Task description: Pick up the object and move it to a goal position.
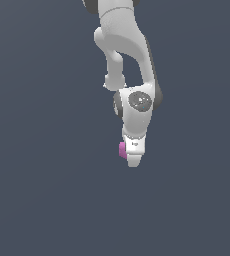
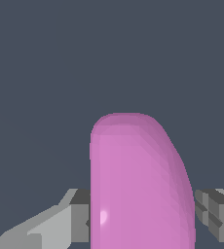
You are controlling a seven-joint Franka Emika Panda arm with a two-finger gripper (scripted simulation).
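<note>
The object [image 2: 138, 180] is a pink-magenta matte lump, flat on one side and rounded on the other. In the wrist view it stands between my grey fingers [image 2: 77, 219], which press against both of its sides. My gripper [image 2: 143, 214] is shut on it. In the exterior view the white arm reaches down and the gripper [image 1: 132, 161] points downward. There the object [image 1: 122, 150] shows only as a small pink edge at the hand's side, toward the exterior view's left; the hand hides the rest.
A plain dark grey-blue surface [image 1: 47, 190] fills both views around the arm. No other objects, containers or edges show.
</note>
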